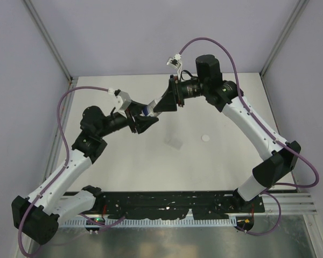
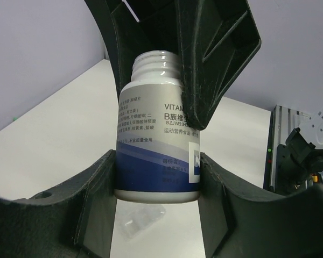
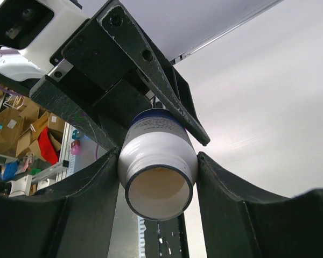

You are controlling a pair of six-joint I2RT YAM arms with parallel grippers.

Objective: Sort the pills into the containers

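Note:
A white bottle (image 1: 146, 111) with a blue label hangs in the air between both arms, uncapped. My left gripper (image 2: 157, 161) is shut on the base of the bottle (image 2: 156, 134), a finger pressed against each side. My right gripper (image 3: 159, 158) is shut on the upper body of the bottle (image 3: 157, 156), whose open mouth faces the right wrist camera. Black right fingers (image 2: 215, 59) sit on either side of the bottle's top in the left wrist view. The clear packet (image 1: 174, 143) lies flat on the table, and this packet (image 2: 142, 223) shows below the bottle. No pills are visible.
A small white round cap (image 1: 206, 138) lies on the table to the right of the packet. Grey walls and metal posts close in the table on the left, back and right. A black rail (image 1: 167, 204) runs along the near edge.

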